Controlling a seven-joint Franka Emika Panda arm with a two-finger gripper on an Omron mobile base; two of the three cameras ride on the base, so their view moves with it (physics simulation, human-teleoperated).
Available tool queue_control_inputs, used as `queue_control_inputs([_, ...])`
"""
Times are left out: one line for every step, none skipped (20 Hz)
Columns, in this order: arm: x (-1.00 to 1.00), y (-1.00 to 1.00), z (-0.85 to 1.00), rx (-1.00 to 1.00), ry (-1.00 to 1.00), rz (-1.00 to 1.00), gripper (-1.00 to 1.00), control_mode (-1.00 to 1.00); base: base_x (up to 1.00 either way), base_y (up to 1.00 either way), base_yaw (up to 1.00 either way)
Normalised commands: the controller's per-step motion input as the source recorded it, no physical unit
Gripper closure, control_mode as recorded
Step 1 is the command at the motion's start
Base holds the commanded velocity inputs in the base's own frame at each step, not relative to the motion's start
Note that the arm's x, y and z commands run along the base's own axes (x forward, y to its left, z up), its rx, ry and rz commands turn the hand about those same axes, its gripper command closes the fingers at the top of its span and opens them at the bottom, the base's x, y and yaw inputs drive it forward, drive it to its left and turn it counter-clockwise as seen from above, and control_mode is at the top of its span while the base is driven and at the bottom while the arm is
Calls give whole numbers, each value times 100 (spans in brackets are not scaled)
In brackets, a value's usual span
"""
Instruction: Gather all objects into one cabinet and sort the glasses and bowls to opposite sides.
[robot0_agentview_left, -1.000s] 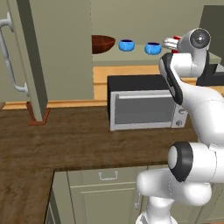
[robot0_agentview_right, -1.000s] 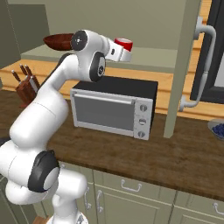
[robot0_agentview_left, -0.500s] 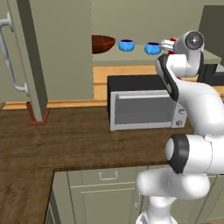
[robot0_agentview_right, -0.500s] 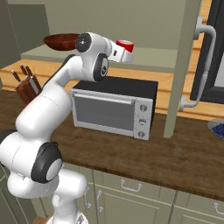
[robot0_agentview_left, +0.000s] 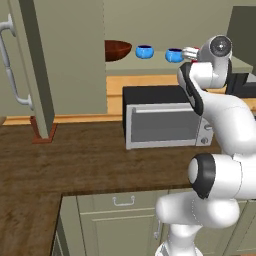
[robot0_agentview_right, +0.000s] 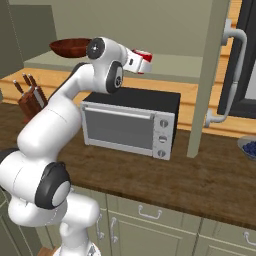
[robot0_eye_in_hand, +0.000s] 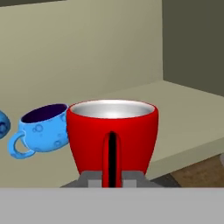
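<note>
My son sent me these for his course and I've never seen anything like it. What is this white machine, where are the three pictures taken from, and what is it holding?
It is a white robot arm in a computer-drawn kitchen. Two pictures come from cameras on its base, behind it to left and right; the third comes from a camera on its hand. Its gripper is shut on the handle of a red cup, held over the open cabinet shelf. On that shelf sit two blue cups and a dark-brown bowl. Below, a microwave stands on the wooden counter.
</note>
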Motion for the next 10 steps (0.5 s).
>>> queue_control_inputs([0, 0, 0, 0, 5, 0, -100, -100, 0, 0, 0])
queue_control_inputs([0, 0, 0, 0, 2, 0, -100, -100, 0, 0, 0])
queue_control_inputs([0, 0, 0, 0, 1, 0, -100, -100, 0, 0, 0])
queue_control_inputs([0, 0, 0, 0, 0, 0, -100, -100, 0, 0, 0])
queue_control_inputs([0, 0, 0, 0, 0, 0, -100, -100, 0, 0, 0])
queue_control_inputs([0, 0, 0, 0, 0, 0, -100, -100, 0, 0, 0])
queue_control_inputs([0, 0, 0, 0, 0, 0, -100, -100, 0, 0, 0])
queue_control_inputs([0, 0, 0, 0, 0, 0, -100, -100, 0, 0, 0])
queue_control_inputs([0, 0, 0, 0, 0, 0, -100, -100, 0, 0, 0])
queue_control_inputs([0, -11, 0, 6, 0, 0, -100, -100, 0, 0, 0])
